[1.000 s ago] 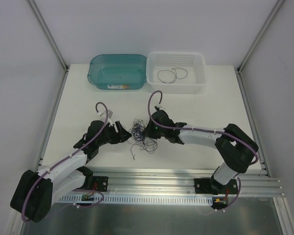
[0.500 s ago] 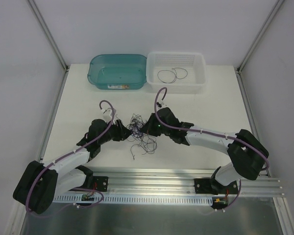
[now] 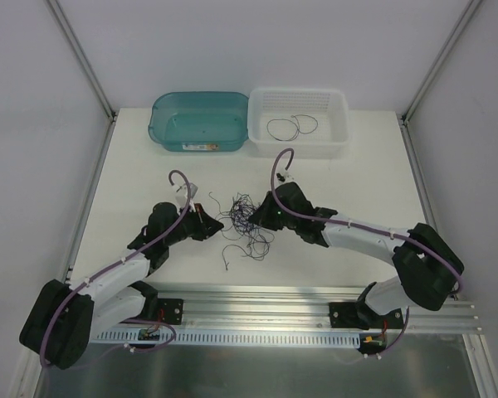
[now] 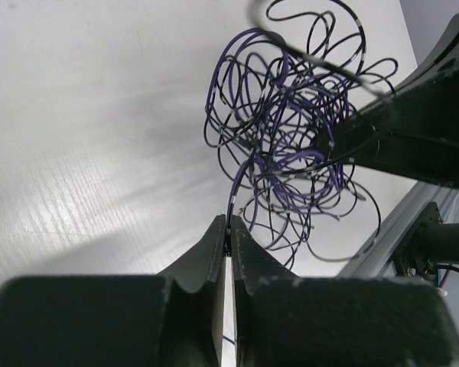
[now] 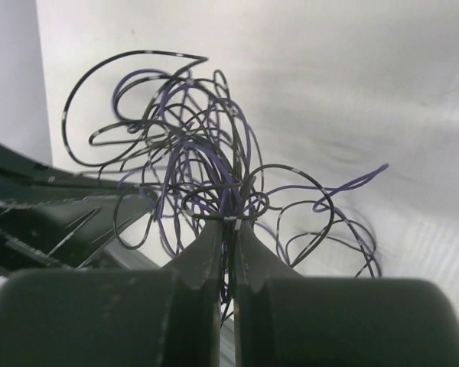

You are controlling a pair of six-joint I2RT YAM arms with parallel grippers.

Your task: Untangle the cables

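Note:
The cables (image 3: 243, 222) form one loose tangle of thin black and purple wires at the table's middle, between my two grippers. My left gripper (image 3: 219, 227) is at the tangle's left edge. In the left wrist view it (image 4: 229, 229) is shut on a single purple cable that runs up into the tangle (image 4: 291, 145). From the right, my right gripper (image 3: 264, 217) reaches in. The right wrist view shows it (image 5: 229, 224) shut on a small bunch of cables at the base of the tangle (image 5: 191, 153). One strand end (image 3: 226, 259) trails toward the near edge.
A teal bin (image 3: 159, 124) stands at the back centre-left. Beside it a white basket (image 3: 339, 116) holds one coiled dark cable (image 3: 284, 128). An aluminium rail (image 3: 257, 308) with the arm bases runs along the near edge. Frame posts rise at the back corners.
My left gripper has shut on a purple cable. The right gripper has risen a little with its bunch, and the tangle is still between the two.

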